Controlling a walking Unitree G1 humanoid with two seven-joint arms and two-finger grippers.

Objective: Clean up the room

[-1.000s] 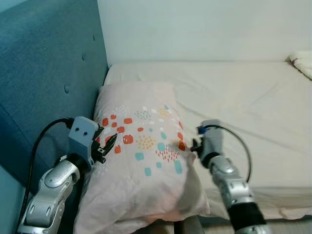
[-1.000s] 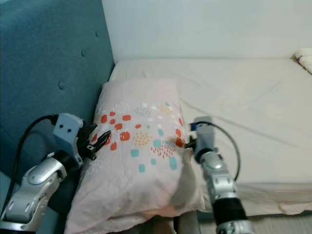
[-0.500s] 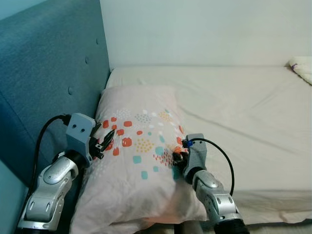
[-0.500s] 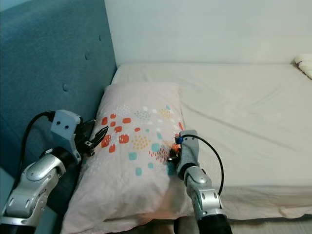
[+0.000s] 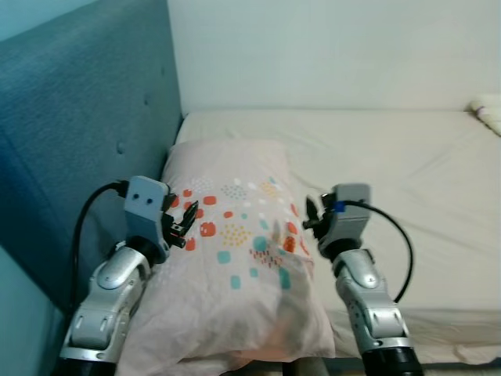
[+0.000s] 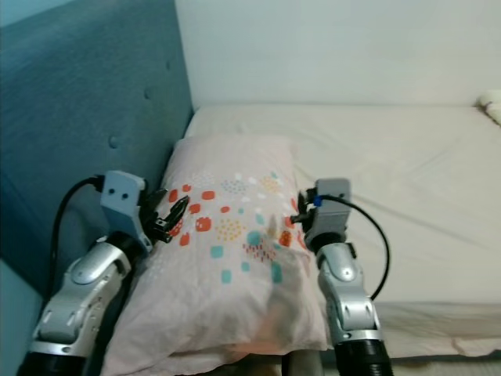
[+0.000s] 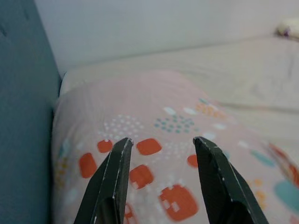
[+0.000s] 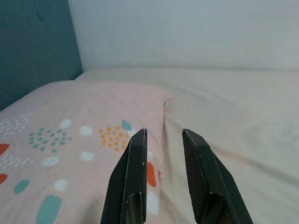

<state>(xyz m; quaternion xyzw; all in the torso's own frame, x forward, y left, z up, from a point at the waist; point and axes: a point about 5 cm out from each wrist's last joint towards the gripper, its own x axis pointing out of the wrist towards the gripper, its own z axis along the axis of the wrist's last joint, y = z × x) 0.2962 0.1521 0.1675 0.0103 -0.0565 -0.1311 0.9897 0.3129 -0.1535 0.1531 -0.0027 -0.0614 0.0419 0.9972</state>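
A pink patterned pillow lies on the bed against the blue headboard, with the left gripper and right gripper both released, empty, at its two sides.

No writing, label, brand, number or sign can be read anywhere in these views. The pillow carries only a printed pattern of red, teal and orange blotches and dots, with no letters among them.
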